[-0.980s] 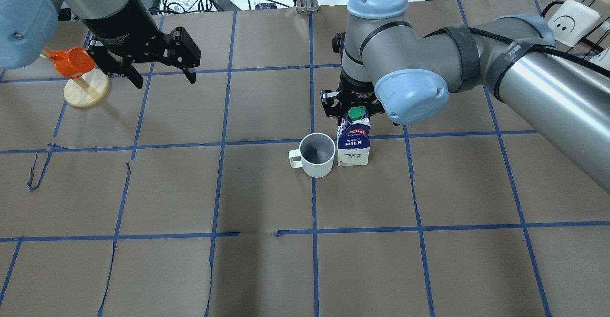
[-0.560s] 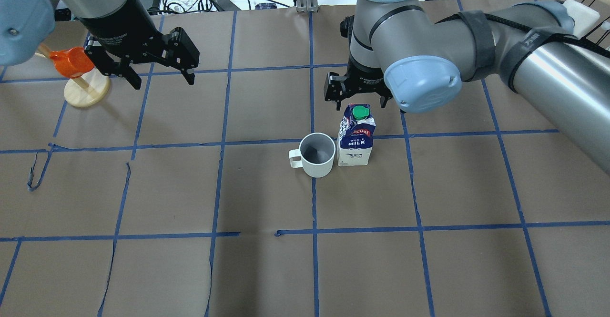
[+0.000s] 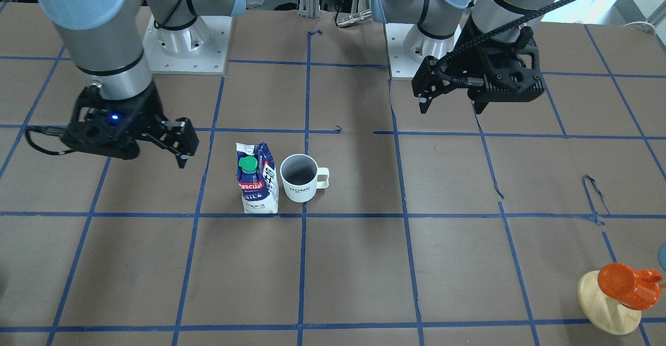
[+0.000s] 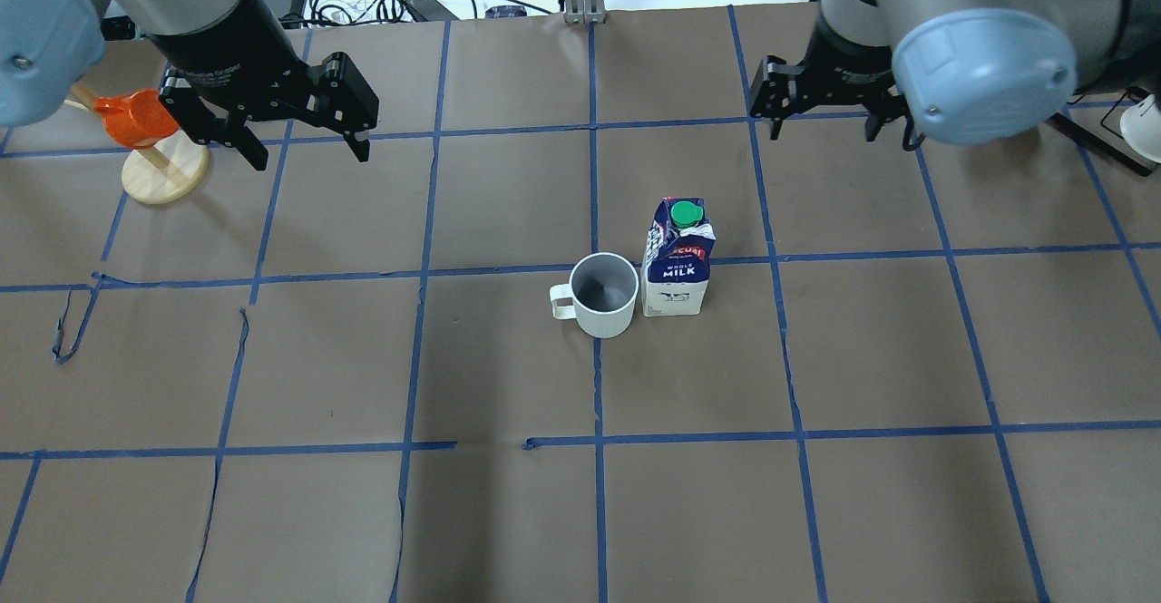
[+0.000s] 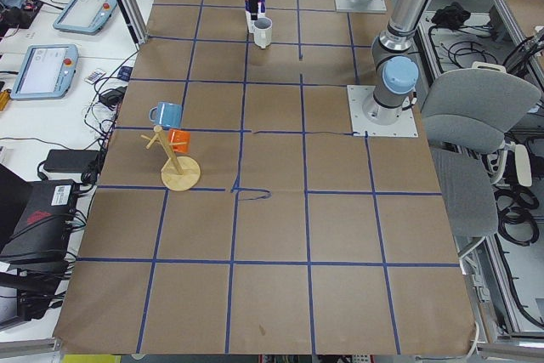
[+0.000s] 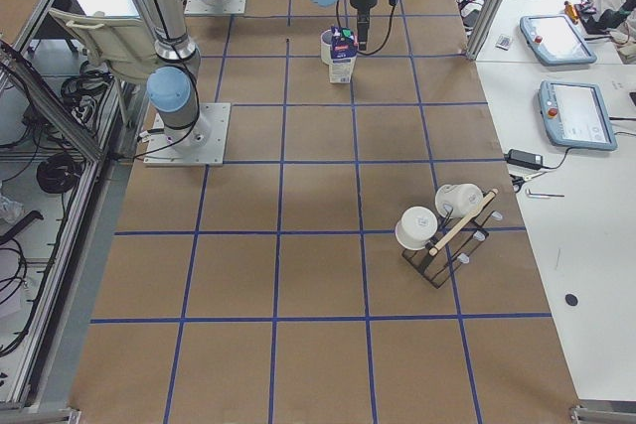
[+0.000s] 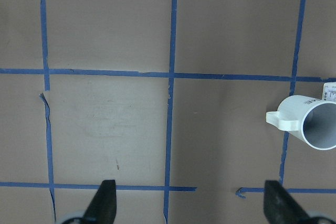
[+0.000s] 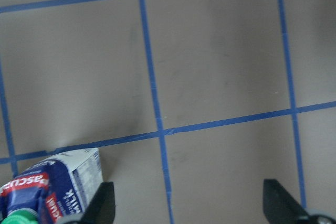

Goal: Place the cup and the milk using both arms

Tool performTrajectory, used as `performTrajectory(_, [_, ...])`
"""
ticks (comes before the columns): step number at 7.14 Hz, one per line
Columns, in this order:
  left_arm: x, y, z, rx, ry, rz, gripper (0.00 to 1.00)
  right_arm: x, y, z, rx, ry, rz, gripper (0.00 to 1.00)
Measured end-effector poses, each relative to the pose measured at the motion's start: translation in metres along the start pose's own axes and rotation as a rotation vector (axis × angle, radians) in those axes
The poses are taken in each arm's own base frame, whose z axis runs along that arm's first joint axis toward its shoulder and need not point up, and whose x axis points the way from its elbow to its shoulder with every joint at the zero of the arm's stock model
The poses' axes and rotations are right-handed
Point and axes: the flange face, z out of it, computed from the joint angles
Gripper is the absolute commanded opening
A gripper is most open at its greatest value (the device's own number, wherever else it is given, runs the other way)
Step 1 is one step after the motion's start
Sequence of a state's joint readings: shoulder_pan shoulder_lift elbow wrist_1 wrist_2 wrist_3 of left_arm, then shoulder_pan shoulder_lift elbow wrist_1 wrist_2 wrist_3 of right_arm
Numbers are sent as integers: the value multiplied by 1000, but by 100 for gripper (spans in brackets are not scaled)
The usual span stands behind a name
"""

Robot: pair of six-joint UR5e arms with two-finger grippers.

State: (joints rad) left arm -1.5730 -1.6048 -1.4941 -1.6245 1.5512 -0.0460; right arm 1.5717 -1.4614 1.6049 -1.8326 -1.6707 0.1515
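Change: right end effector (image 4: pixel 830 122), at the gable top of the milk carton (image 4: pixel 676 263) one second back, is now lifted clear and drawn off toward the far right of the bench (image 4: pixel 508 512), well apart from the carton. Milk carton: upright, position unchanged, near the bench centre, released. White ceramic mug (image 4: pixel 603 295): upright, just beside the carton, handle pointing away from it; whether they touch cannot be told. Judgement: both items appear placed, with the right arm retreating. Right end effector: fingers spread wide, holding and touching nothing. Left end effector (image 4: pixel 313 145): position unchanged over the far left of the bench, fingers wide apart, empty.
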Motion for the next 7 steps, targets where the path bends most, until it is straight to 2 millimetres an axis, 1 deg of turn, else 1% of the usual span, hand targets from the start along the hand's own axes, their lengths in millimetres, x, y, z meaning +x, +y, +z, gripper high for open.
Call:
performTrajectory(1, [0, 0, -1, 2, -1, 0, 100, 26, -1, -16, 14, 29, 36, 100])
performTrajectory(2, [0, 1, -1, 2, -1, 0, 100, 36, 9, -33, 6, 42, 45, 100])
performTrajectory(3, [0, 2, 0, 0, -1, 0, 100, 39, 20, -45, -24, 49, 37, 100])
performTrajectory(4, [0, 2, 0, -1, -1, 0, 100, 37, 30, -53, -40, 40, 26, 100])
performTrajectory(7, [-1, 2, 1, -3, -1, -1, 100, 8, 45, -61, -59, -67, -14, 100])
